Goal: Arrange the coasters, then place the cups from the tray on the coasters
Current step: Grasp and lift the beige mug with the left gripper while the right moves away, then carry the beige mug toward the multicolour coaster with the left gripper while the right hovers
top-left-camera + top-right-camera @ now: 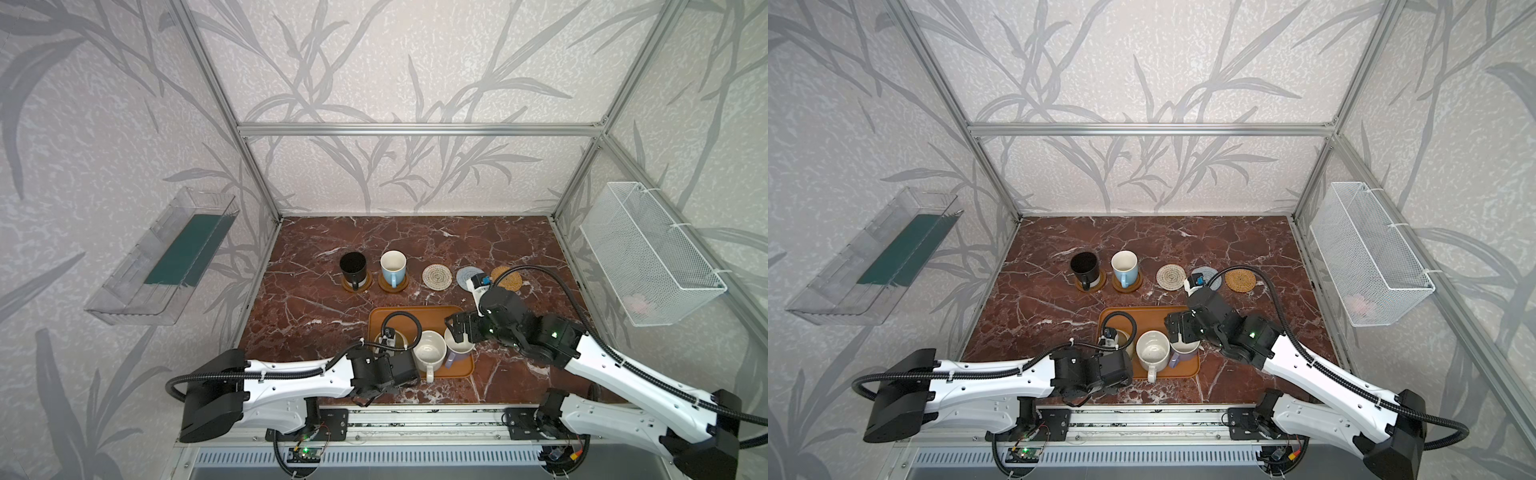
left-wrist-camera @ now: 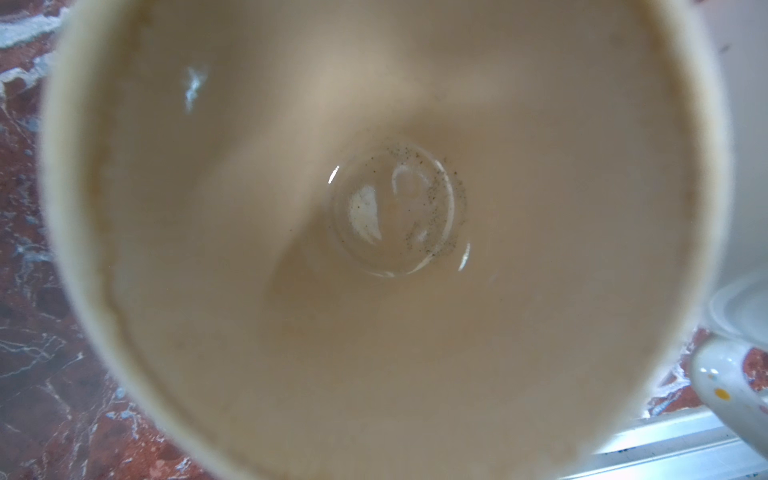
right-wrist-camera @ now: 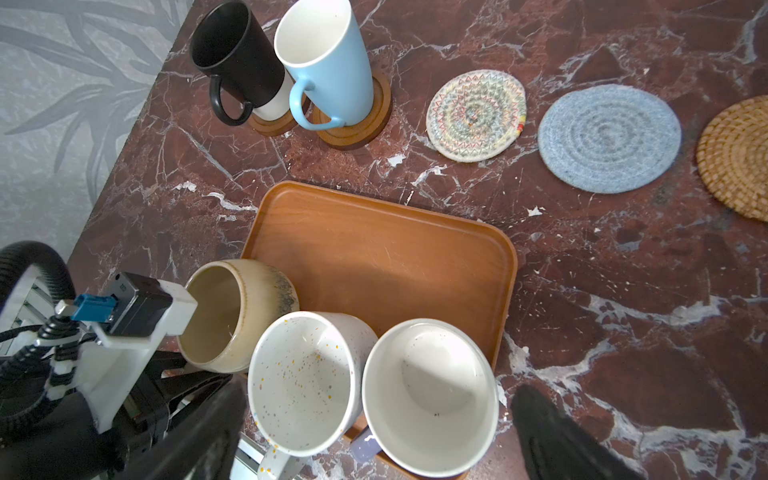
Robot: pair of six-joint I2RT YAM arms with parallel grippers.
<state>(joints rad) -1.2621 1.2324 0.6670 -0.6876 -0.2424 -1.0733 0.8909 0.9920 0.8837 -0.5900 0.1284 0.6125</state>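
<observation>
Down at the near left corner of the flat orange-brown rectangular tray (image 3: 374, 257), the left gripper (image 3: 208, 376) had its fingers pressed together against the squat cream-yellow glazed mug (image 3: 249, 299); whether they pinched its handle could not be told. The right gripper (image 3: 380, 390) hung with fingers spread wide over the pale lavender mug (image 3: 432, 399). The tray also held a white speckled mug (image 3: 303, 382). Beyond, a black mug (image 3: 237, 54) and a light blue mug (image 3: 328, 62) stood on brown wooden coasters (image 3: 357, 133); a cream woven coaster (image 3: 476, 114), a grey woven coaster (image 3: 609, 139) and a golden rattan coaster (image 3: 735, 158) lay alongside.
</observation>
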